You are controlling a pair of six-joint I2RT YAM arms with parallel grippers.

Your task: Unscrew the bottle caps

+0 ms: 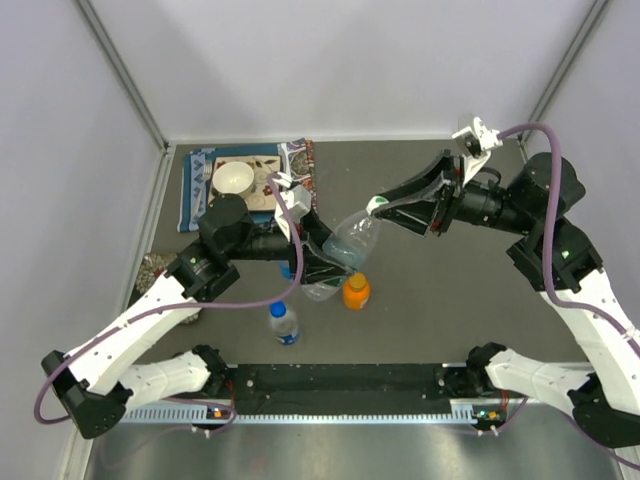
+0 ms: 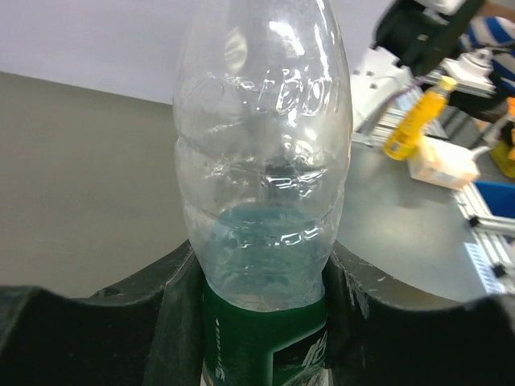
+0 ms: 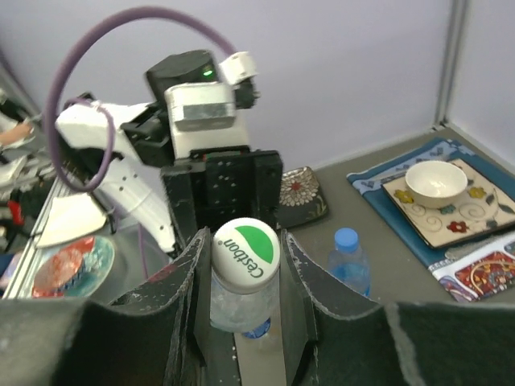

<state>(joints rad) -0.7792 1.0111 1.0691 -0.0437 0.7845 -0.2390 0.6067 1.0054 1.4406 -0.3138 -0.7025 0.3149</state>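
My left claw (image 2: 261, 314) grasps the greenish bottle (image 2: 265, 185), my right claw (image 3: 245, 277) clenches its white cap (image 3: 245, 251), still on; none seems off yet

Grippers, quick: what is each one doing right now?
Left gripper: closed on the greenish bottle, around its body.
Right gripper: closed on that bottle's white cap.

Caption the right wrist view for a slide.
Right hand shut on the white cap of a bottle that the left hand holds.
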